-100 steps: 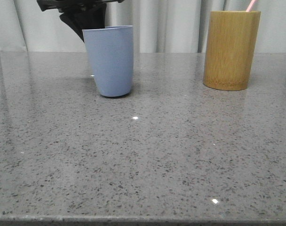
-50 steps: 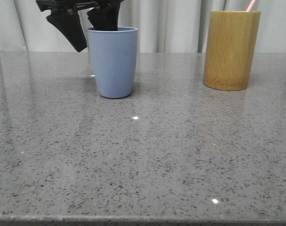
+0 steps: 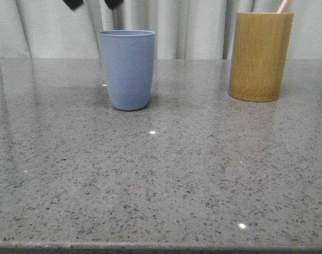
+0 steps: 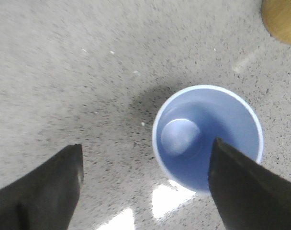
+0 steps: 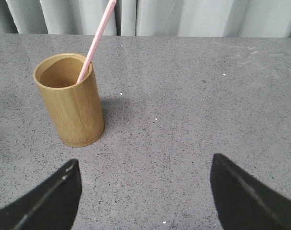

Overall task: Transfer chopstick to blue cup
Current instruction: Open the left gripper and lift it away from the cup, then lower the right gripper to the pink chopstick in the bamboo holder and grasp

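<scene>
the speckled grey stone table point(image 3: 161, 174) carries two vessels, well apart, with pale curtains point(image 3: 193, 26) hanging behind. at the left the left gripper point(image 3: 92, 3) hangs above the blue cup point(image 3: 127, 69), its dark fingers point(image 4: 40, 196) spread wide and holding nothing; in the front view just their tips show, cut off by the frame. the blue cup stands upright, matte grey-blue with nothing inside it. over at the right stands the taller bamboo holder point(image 3: 260, 55), upright, with the chopstick point(image 5: 96, 40) leaning inside it, thin and pale pink, its end poking above the rim. the right gripper point(image 5: 145, 201) sits near the holder, fingers wide apart and empty. the chopstick's lower end is hidden inside the holder, its top cut off.
</scene>
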Available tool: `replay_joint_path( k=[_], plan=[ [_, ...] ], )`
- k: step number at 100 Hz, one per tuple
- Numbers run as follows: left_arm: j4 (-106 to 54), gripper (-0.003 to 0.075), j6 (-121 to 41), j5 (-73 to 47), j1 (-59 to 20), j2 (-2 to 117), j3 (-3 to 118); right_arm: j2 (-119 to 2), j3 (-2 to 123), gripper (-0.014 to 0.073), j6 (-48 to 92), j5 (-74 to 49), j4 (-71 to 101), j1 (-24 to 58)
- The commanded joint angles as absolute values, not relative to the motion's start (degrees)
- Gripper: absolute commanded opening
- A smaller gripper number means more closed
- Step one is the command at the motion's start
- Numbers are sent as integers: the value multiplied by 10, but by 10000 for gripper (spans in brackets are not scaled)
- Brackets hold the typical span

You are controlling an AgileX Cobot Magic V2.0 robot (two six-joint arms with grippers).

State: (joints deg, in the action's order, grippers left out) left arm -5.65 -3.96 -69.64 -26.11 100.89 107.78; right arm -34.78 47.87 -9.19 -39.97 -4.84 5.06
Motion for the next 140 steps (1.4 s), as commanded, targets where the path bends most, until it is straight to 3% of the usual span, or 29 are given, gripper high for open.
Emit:
replay_joint_path(
  k=[1, 35, 60, 108, 122, 140],
  plan=[
    [-43, 526, -34, -680, -258, 950, 1098, -353, 499, 562, -89, -356, -53, 48],
    [-31, 526, -34, -690, -155, 866, 1072, -353, 499, 562, -89, -356, -53, 48],
    [-31, 526, -34, -636, -80, 778, 924, -353, 499, 562, -89, -356, -53, 48],
    [-31, 526, -32, -482, -67, 529, 529, -353, 499, 562, -89, -354, -53, 48],
    [-31, 526, -32, -438, -67, 481, 461, -353, 499, 562, -90, -342, -51, 48],
    [-31, 526, -32, -417, -67, 458, 438, -382, 499, 562, -90, -238, -19, 48]
  ],
)
